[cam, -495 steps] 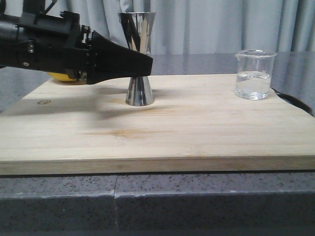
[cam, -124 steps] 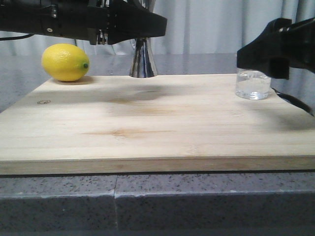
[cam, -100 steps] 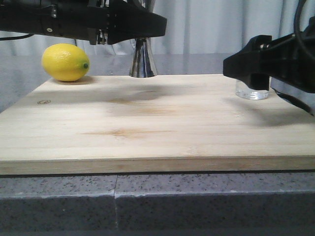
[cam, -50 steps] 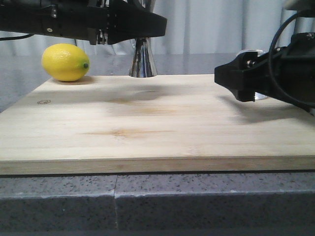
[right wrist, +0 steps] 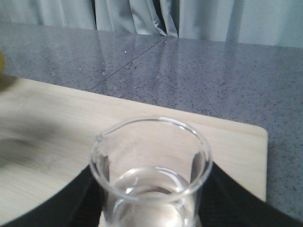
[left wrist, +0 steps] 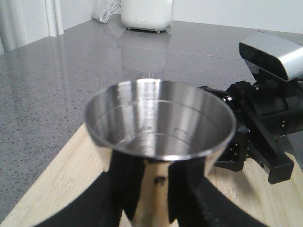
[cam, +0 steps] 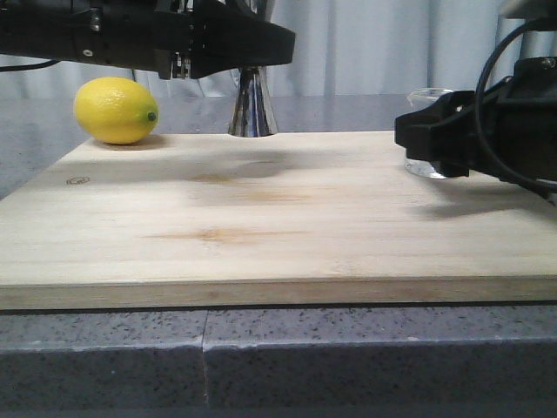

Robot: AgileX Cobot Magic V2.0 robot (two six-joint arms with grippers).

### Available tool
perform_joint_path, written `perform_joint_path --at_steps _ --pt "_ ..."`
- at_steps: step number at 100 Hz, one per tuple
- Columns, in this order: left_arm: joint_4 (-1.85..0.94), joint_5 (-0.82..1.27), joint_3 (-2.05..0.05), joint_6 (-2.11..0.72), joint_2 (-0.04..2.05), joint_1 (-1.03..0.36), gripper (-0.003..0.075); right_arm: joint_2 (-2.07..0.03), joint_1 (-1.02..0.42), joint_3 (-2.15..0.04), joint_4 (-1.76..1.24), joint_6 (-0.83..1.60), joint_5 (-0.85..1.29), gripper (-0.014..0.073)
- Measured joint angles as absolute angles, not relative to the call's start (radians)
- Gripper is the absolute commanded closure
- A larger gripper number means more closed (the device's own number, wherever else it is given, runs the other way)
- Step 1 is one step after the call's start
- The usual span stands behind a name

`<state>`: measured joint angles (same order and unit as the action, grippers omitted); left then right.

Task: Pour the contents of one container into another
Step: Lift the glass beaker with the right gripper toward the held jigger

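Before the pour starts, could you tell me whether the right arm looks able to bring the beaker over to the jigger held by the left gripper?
Probably yes. The right gripper flanks the beaker, the jigger hangs lifted in the left gripper, and only bare board lies between them.

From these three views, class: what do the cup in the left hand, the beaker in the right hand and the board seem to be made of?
Jigger: polished metal, probably steel; mirror-like reflections, bright rim.
Beaker: clear glass, seemingly; transparent wall, glossy rim, liquid visible inside.
Board: pale wood, possibly bamboo; matte, with long grain streaks.
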<state>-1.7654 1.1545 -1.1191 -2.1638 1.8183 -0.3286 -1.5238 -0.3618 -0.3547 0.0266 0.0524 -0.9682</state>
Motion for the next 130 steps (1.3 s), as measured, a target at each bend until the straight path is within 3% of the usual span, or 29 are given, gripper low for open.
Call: perform_joint_path --at_steps 41,90,130 --pt "-1.765 1.154 -1.119 -2.164 1.818 -0.329 0.0533 -1.324 -0.362 -0.49 0.047 0.054 -0.576 0.0291" --pt "-1.765 1.154 -1.119 -2.164 1.818 -0.329 0.0533 -1.29 -0.409 -1.031 0.107 0.068 0.271 0.0291" --pt "-1.765 1.154 -1.119 -2.164 1.818 -0.329 0.0533 -1.347 -0.545 -1.34 0.109 0.286 0.605 0.0291"
